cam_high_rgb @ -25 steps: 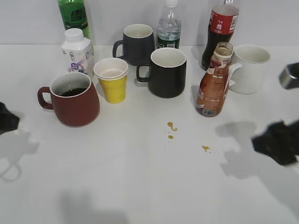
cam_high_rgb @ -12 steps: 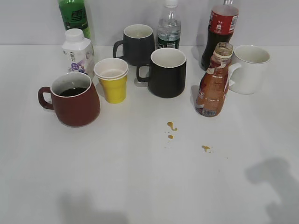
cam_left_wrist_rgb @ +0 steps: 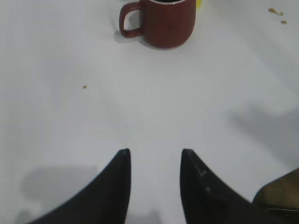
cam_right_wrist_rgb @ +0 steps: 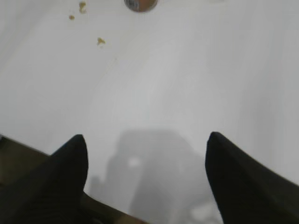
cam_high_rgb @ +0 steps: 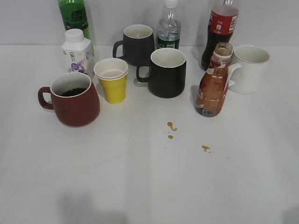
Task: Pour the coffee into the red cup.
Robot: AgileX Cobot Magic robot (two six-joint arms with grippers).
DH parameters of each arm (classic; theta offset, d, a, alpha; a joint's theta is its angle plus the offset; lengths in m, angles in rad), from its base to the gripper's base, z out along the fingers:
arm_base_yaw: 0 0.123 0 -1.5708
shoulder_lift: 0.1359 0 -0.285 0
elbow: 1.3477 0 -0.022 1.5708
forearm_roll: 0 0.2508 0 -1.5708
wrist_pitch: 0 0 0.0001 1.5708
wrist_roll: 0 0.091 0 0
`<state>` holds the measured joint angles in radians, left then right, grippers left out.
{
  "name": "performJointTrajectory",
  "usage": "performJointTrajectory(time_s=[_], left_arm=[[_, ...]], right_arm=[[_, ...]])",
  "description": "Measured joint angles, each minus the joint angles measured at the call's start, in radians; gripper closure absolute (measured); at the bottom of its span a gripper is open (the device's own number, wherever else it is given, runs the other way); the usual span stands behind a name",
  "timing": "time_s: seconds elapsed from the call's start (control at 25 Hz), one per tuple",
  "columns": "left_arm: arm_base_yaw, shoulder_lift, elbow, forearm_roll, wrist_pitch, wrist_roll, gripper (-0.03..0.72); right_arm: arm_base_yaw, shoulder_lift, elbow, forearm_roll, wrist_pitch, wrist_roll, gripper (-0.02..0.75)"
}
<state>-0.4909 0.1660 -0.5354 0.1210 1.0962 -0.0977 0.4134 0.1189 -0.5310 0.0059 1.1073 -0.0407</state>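
Observation:
The red cup (cam_high_rgb: pixel 72 99) stands at the left of the table with dark liquid inside; it also shows at the top of the left wrist view (cam_left_wrist_rgb: pixel 163 23). The coffee bottle (cam_high_rgb: pixel 213 84) stands upright and uncapped at the right, beside a white mug; its base shows at the top edge of the right wrist view (cam_right_wrist_rgb: pixel 140 4). Neither gripper shows in the exterior view. My left gripper (cam_left_wrist_rgb: pixel 154 154) is open and empty above bare table, well short of the red cup. My right gripper (cam_right_wrist_rgb: pixel 147 140) is wide open and empty near the table's front edge.
A yellow paper cup (cam_high_rgb: pixel 112 80), two black mugs (cam_high_rgb: pixel 166 72), a white mug (cam_high_rgb: pixel 250 67), a white carton (cam_high_rgb: pixel 77 51), and green, water and cola bottles (cam_high_rgb: pixel 222 28) stand behind. Brown spill drops (cam_high_rgb: pixel 171 126) lie mid-table.
Both arms have drawn back out of the exterior view; the right arm's shadow has slid off toward the lower right. The cups and bottles have not moved.

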Motion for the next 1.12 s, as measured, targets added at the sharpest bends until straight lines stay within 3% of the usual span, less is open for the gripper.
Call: performJointTrajectory(time_s=[0.92, 1.04, 1.12], left_arm=[[-0.001, -0.004, 0.015, -0.009, -0.028, 0.01, 0.446], [0.044, -0.015, 0.015, -0.01, -0.029, 0.01, 0.446], [0.134, -0.033, 0.015, -0.01, -0.029, 0.01, 0.446]], right_arm=[[0.0, -0.07, 0.03, 0.0, -0.06, -0.003, 0.152], [0.0, -0.07, 0.03, 0.0, -0.061, -0.004, 0.152], [-0.009, -0.07, 0.03, 0.0, -0.062, -0.004, 0.152]])
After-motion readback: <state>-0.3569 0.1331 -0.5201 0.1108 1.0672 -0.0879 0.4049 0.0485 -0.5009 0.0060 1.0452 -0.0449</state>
